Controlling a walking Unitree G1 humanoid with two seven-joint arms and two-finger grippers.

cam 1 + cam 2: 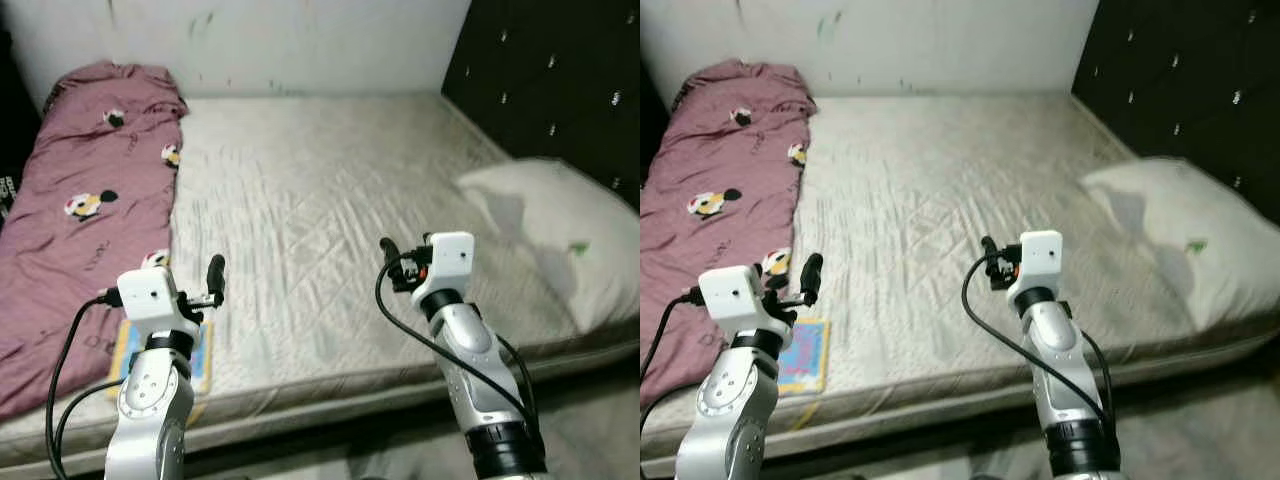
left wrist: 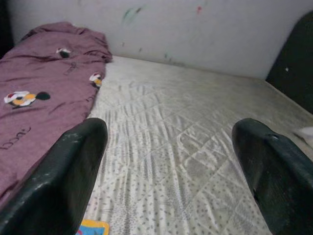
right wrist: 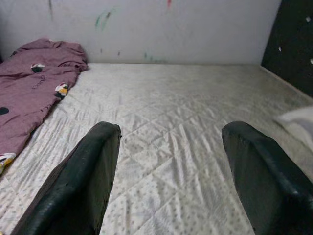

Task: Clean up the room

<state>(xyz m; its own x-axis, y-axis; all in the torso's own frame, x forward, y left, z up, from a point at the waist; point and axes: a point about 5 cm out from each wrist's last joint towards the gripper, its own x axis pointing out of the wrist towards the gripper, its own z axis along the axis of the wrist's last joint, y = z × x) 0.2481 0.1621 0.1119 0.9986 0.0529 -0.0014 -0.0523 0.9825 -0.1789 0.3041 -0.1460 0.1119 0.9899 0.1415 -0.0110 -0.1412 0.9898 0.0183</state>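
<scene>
Closest to the camera, both arms are raised over the front edge of the bed (image 1: 330, 385). The left gripper (image 2: 171, 176) hangs above the near left part of the mattress with its jaws spread wide and nothing between them. The right gripper (image 3: 171, 171) sits a bit further right, over the middle of the front edge, jaws also wide apart and empty.

Right under the left arm, near the front edge, a small colorful book (image 1: 805, 355) lies flat on the mattress, just beside the blanket's edge, mostly blue and yellow.

The purple blanket (image 1: 85, 200) with little cartoon prints runs along the whole left side of the bed, from the front edge up to the wall, bunched up at the far end. On the right side, a white pillow (image 1: 560, 225) lies against the dark padded headboard (image 1: 560, 80), partly hanging toward the front right corner.

The middle of the quilted mattress is bare, a bit wrinkled. At the back, the white wall (image 1: 300, 40) has a few small color smudges on it.
</scene>
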